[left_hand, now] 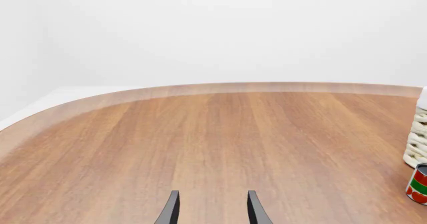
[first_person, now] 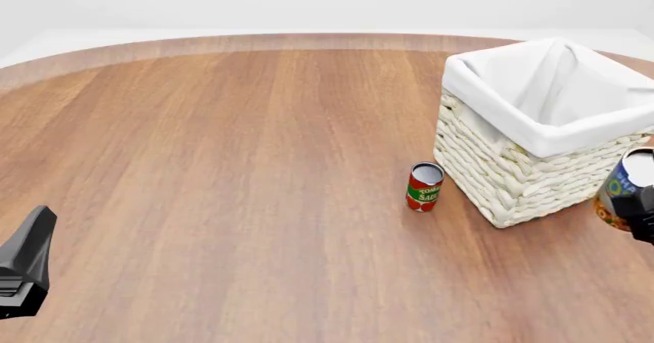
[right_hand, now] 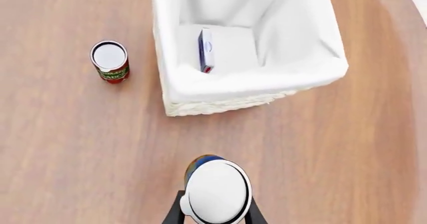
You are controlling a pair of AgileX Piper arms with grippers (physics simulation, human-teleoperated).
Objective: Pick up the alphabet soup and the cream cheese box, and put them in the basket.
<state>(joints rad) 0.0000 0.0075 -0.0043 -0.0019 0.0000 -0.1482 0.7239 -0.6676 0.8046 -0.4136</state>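
Already lifted: alphabet soup sits upright between the right gripper fingers at the lower centre of the right wrist frame, jaws closed against its sides, silvery top facing the camera. In the front view the can shows at the right edge, beside the basket's near right corner. Judged rigid and fairly heavy for its size; smooth label probably slick, so a hold across the mid-body looks best, and that seems to be the hold now.

Basket fills the upper centre of that frame, apart from the can. Cream cheese box already lies inside, on edge against the lining. Tomato sauce can stands just left of the basket.

Left gripper at lower centre of its frame, fingers parted, holding nothing.
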